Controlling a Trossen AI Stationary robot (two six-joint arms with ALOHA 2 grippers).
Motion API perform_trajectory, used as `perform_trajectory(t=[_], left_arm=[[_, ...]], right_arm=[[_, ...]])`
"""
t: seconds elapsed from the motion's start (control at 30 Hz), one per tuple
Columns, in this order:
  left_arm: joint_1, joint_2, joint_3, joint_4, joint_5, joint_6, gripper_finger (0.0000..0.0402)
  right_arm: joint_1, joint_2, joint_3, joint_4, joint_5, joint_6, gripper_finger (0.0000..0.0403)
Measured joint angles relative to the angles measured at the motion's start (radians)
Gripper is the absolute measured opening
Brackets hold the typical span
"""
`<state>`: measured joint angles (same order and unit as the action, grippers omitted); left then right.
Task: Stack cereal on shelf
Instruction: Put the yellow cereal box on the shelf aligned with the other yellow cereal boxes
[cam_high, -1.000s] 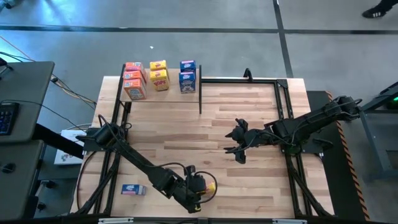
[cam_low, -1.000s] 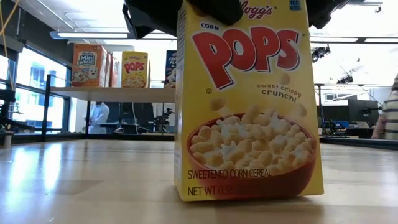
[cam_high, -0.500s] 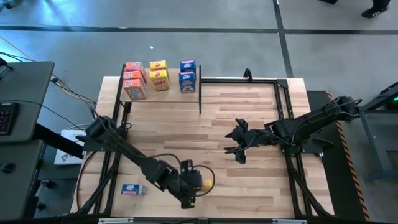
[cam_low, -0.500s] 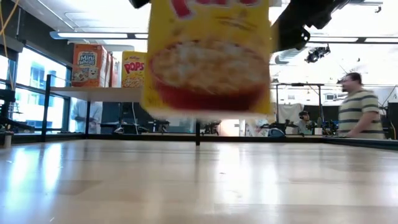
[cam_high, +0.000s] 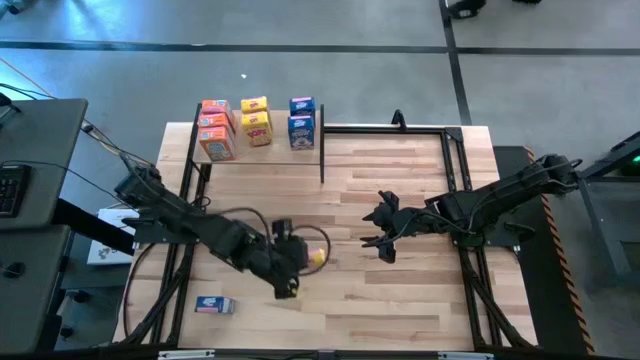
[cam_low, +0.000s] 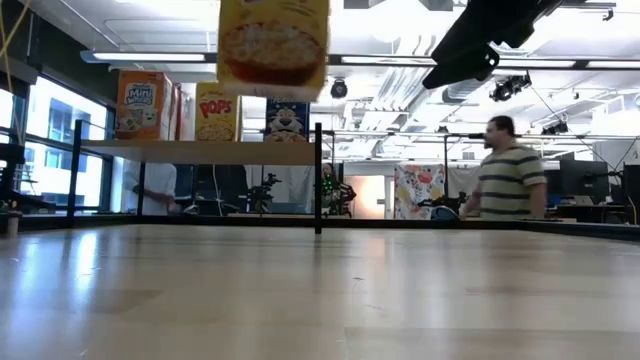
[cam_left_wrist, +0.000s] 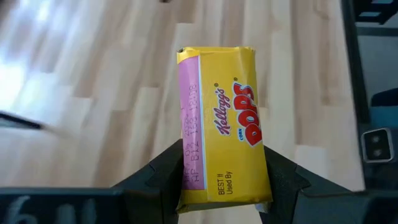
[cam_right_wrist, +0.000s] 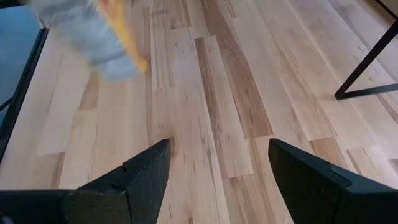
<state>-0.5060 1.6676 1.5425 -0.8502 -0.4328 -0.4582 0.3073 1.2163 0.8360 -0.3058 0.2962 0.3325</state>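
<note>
Aloft, yellow cereal box (cam_left_wrist: 222, 152) in left tool (cam_left_wrist: 221, 186), above table (cam_high: 400, 200).

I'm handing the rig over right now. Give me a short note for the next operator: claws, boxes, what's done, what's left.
Left claw: shut on a yellow cereal box, lifted off the table.
Right claw: open, empty, waiting over mid-table.
Shelf: orange-red, yellow and blue boxes stand there already.
Left to do: place the held box on the shelf, then fetch the blue box lying flat at the near left of the table.
</note>
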Motion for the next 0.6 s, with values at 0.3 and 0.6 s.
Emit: perform_trajectory(t=[0.3,0.6], left_arm=[[0.099,-0.159,0.000,-0.151,-0.027,0.037,0.0146],[0.208,-0.286,0.000,-0.262,-0.025,0.122,0.0147]], right_arm=[[0.000,0.000,0.000,0.002,0.000,0.000,0.0264],[0.000,0.000,0.000,0.006,0.021,0.007,0.0264]])
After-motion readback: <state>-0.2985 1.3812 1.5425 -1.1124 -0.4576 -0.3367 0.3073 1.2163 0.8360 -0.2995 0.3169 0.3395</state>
